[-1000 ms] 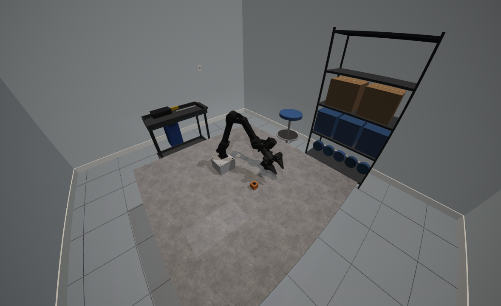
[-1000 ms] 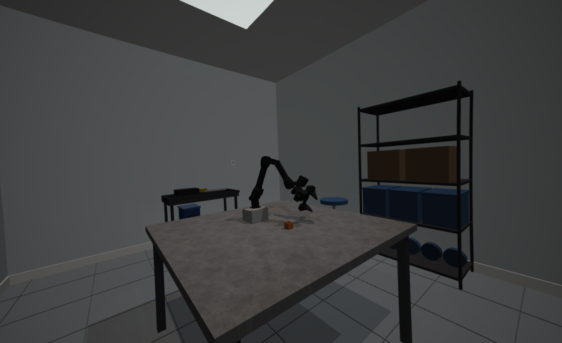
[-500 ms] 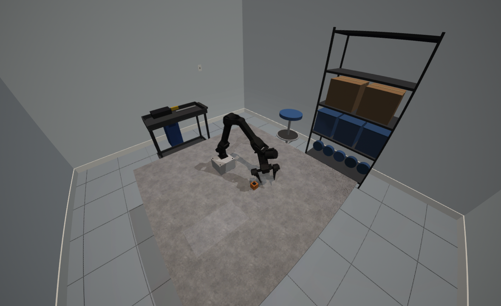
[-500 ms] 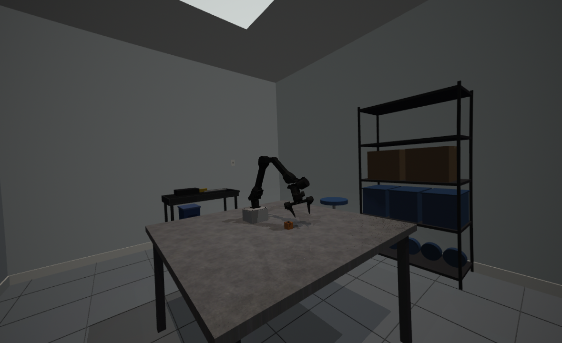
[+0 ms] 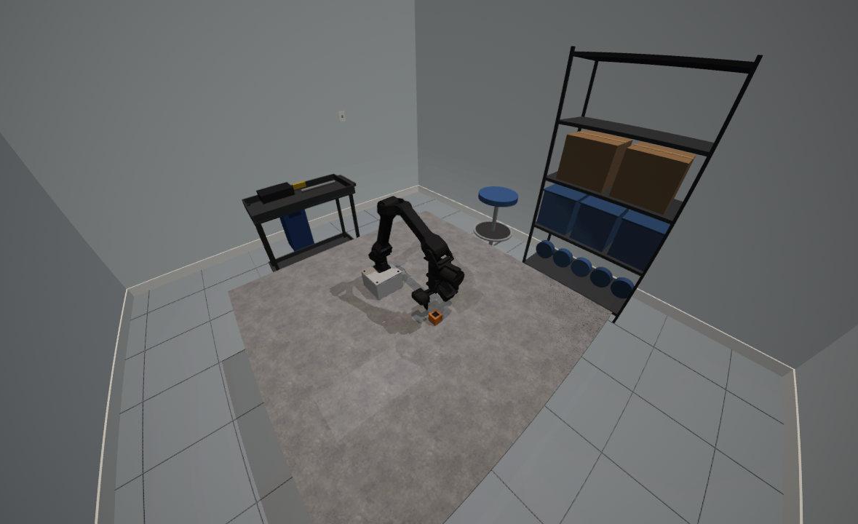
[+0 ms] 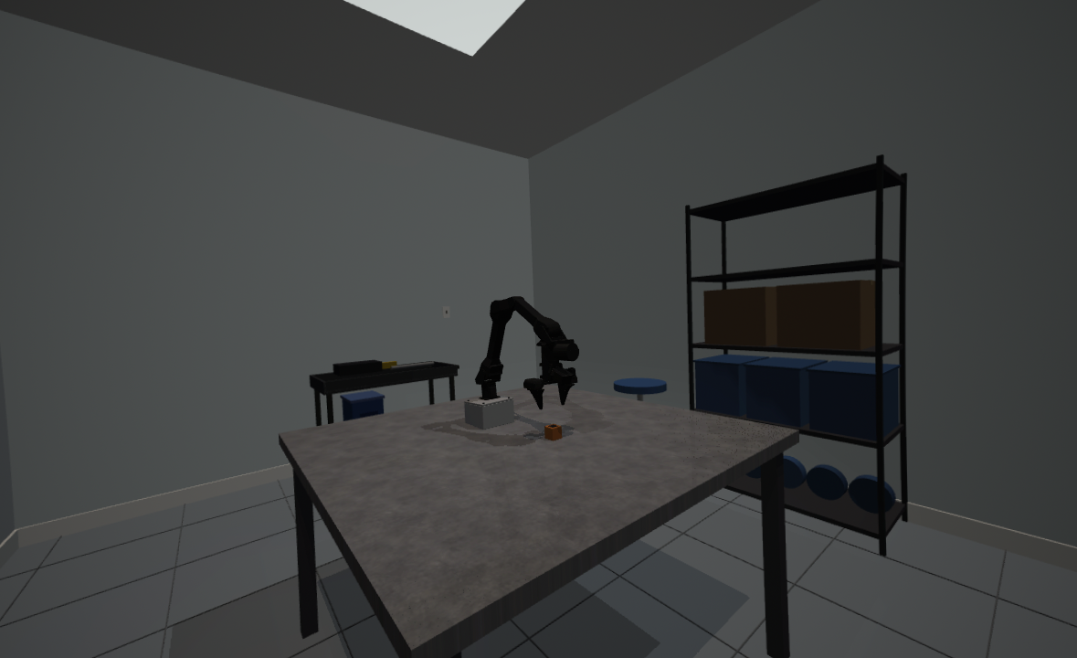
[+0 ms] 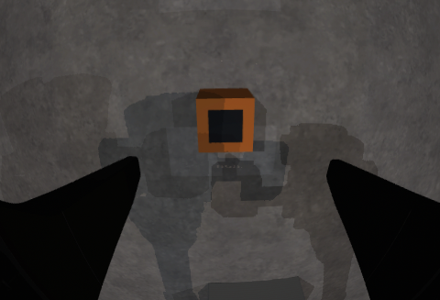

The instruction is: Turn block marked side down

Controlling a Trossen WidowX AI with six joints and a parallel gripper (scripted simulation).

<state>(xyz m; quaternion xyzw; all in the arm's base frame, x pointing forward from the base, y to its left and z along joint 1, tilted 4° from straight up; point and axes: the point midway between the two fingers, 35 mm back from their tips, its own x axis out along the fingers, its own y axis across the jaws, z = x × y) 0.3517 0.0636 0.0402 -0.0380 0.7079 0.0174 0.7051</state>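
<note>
A small orange block (image 5: pixel 434 320) (image 6: pixel 553 433) (image 7: pixel 248 127) rests flat on the grey table (image 5: pixel 484 391) (image 6: pixel 484 507). Its marked side, with a dark square (image 7: pixel 225 126), faces up. My gripper (image 5: pixel 436 304) (image 6: pixel 552 406) (image 7: pixel 236 169) is open with nothing between its fingers. It points down and hangs above the table, close over the block. In the wrist view the block lies between the two fingers' lines, a little left of the middle and farther up the picture than the fingertips.
The arm's pale base box (image 5: pixel 383 282) (image 6: pixel 489 412) stands on the table, left of and behind the block. Beyond the table are a black cart (image 5: pixel 301 198) (image 6: pixel 386 375), a blue stool (image 5: pixel 498 196) (image 6: pixel 639 385) and a shelf rack (image 5: pixel 633 133) (image 6: pixel 795 271) with boxes.
</note>
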